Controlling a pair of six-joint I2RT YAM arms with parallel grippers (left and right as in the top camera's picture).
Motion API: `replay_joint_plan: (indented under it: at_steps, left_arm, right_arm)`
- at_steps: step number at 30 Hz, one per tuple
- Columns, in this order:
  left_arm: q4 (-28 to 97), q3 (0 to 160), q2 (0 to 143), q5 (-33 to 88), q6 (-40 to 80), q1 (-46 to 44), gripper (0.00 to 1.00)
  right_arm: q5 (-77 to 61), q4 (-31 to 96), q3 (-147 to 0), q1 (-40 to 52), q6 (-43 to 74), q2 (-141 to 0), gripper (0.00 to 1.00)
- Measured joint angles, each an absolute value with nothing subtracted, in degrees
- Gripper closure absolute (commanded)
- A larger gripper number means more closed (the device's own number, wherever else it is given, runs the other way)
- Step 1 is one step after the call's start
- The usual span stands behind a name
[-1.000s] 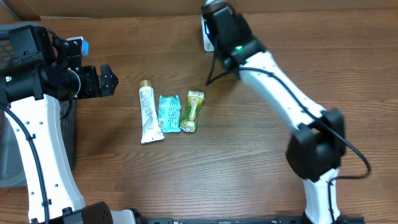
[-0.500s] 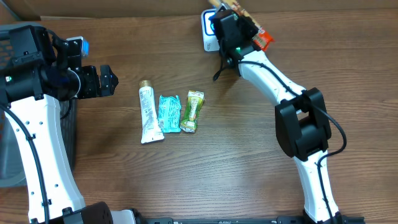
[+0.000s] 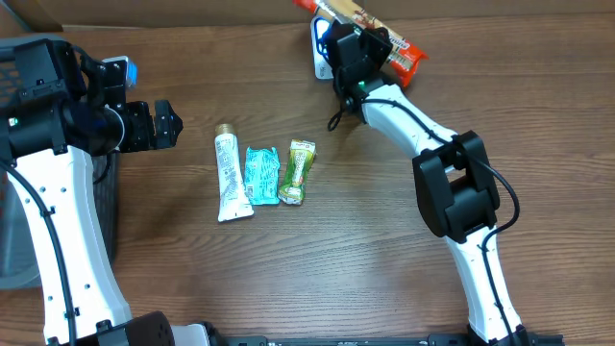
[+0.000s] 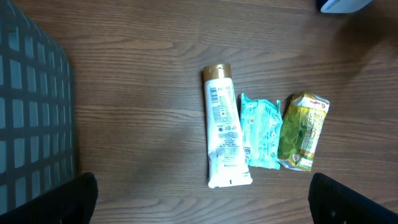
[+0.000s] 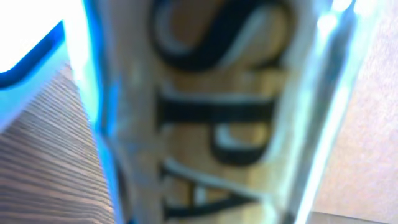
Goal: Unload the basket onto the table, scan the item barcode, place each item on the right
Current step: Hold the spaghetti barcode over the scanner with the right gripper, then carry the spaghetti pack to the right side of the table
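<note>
At the far edge of the wood-grain table (image 3: 384, 240), the right gripper (image 3: 361, 40) pinches a long, flat packet (image 3: 405, 60) of glossy orange film. From above, the packet lies slanted, partly over the white scanner (image 3: 319, 63) with its blue rim. The right wrist view shows blurred dark letters on shiny film. On the left side, the left gripper (image 3: 164, 123) stands spread wide and holds nothing. Between the arms, side by side, lie a smooth gold-capped white tube (image 3: 229, 183), a crinkled teal sachet (image 3: 260, 175) and a wrinkled green pouch (image 3: 297, 173).
</note>
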State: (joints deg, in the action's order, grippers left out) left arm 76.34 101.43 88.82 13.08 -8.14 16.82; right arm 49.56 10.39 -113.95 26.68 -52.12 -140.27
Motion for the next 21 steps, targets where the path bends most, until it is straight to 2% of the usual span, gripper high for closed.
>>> replay_joint_plan:
  at_steps: [21]
  left_arm:
    - [76.3,101.4,88.8,13.1,-8.2,16.8,0.01]
  right_arm:
    - [53.2,8.7,-114.0,26.9,-52.7,-140.3,0.96]
